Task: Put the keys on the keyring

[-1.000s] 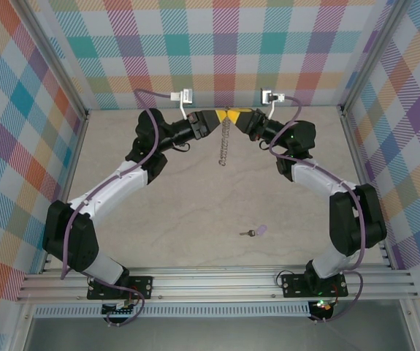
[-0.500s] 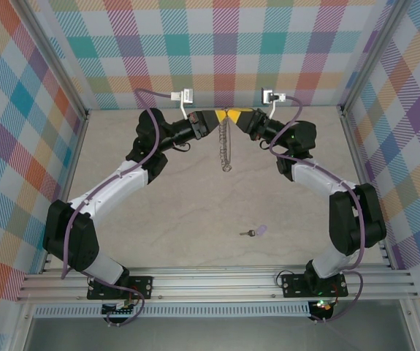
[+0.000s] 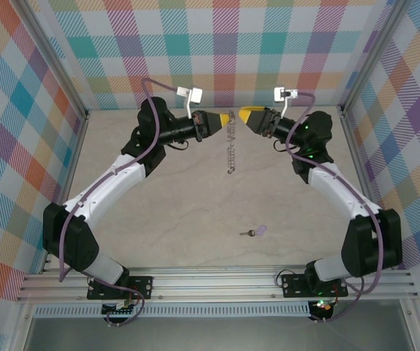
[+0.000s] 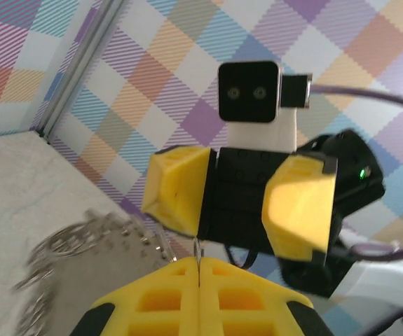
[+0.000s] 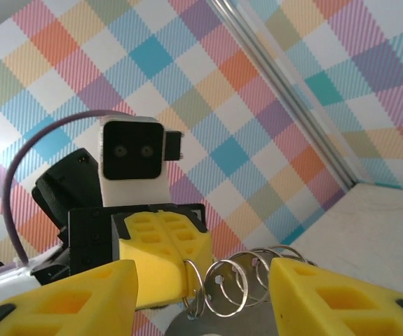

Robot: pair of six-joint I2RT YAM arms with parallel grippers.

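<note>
Since a second ago my right gripper (image 3: 244, 114) has let go and drawn back from the keyring (image 3: 229, 150), and its yellow jaws now stand apart. My left gripper (image 3: 227, 118) is clamped on the ring's top, so the flat grey disc with wire loops around its rim hangs edge-on above the pale marbled table (image 3: 173, 212). Well apart, nearer my bases, lies the tiny lilac-headed key (image 3: 254, 231).

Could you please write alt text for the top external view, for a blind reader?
The left claw is shut on the keyring, which hangs from it; the right claw stands open beside it. The lilac-headed key lies on the table, toward the near edge.
</note>
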